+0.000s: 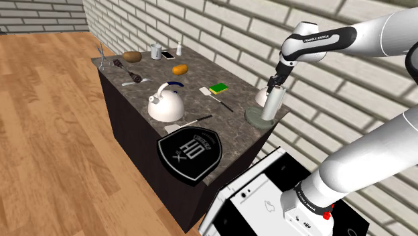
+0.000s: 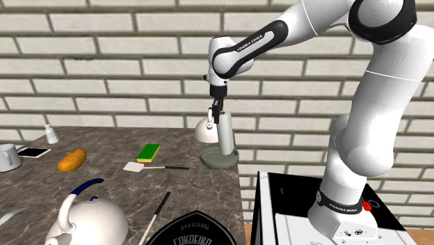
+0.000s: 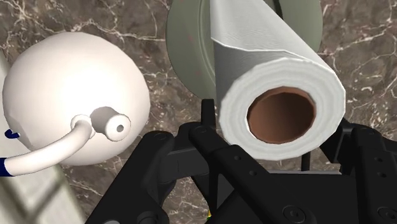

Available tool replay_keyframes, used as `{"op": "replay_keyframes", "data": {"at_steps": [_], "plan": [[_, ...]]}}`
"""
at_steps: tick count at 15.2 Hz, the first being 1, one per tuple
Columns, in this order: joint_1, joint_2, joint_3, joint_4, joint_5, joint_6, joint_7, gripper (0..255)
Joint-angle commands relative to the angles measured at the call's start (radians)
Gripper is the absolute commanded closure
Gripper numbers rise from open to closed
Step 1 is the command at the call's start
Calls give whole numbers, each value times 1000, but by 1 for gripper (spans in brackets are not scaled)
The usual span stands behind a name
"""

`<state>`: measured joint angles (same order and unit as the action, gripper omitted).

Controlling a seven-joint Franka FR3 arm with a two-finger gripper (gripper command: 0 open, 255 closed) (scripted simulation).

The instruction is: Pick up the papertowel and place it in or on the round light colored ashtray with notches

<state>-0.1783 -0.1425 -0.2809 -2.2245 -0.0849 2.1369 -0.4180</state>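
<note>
- Hangs at 2 o'clock in the shoulder view: the black gripper [image 1: 275, 86], pointing down over the end of the dark marbled counter [image 1: 201, 106] nearest the stand [image 1: 254, 201].
- Grips the white paper towel roll [image 1: 270, 106] at its top end, fingers partly closed, one against each side of the wrap; brown core hole open toward the wrist camera.
- Stands about upright, that roll, base down on the round grey-green ashtray [image 1: 253, 119], just off the dish's middle.
- Sits at the counter's edge, the ashtray, at 3 o'clock from the big white kettle [image 1: 165, 104] with the blue handle.
- Just beside the roll, at 10 o'clock from it in the shoulder view: a small white teapot [image 1: 260, 98], spout seen in the wrist view beside the gripper body.
- Farther along the counter, at 9 o'clock from the roll: a green and yellow sponge [image 1: 218, 88]; at 10 o'clock beyond it, an orange loaf-like lump [image 1: 179, 68].
- At 7 o'clock from the ashtray, well apart: a black shield-shaped mat [image 1: 189, 153] hanging over the counter's front edge.
</note>
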Motion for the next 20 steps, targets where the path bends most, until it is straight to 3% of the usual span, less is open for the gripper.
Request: {"op": "replay_keyframes", "data": {"at_steps": [1, 5, 6, 11, 15, 20], "plan": [[0, 1, 0, -1, 0, 3, 0, 255], [0, 1, 0, -1, 0, 3, 0, 255], [0, 1, 0, -1, 0, 3, 0, 0], [0, 1, 0, -1, 0, 3, 0, 0], [3, -45, 9, 81, -7, -126, 7, 0], [3, -45, 9, 81, -7, -126, 7, 0]]}}
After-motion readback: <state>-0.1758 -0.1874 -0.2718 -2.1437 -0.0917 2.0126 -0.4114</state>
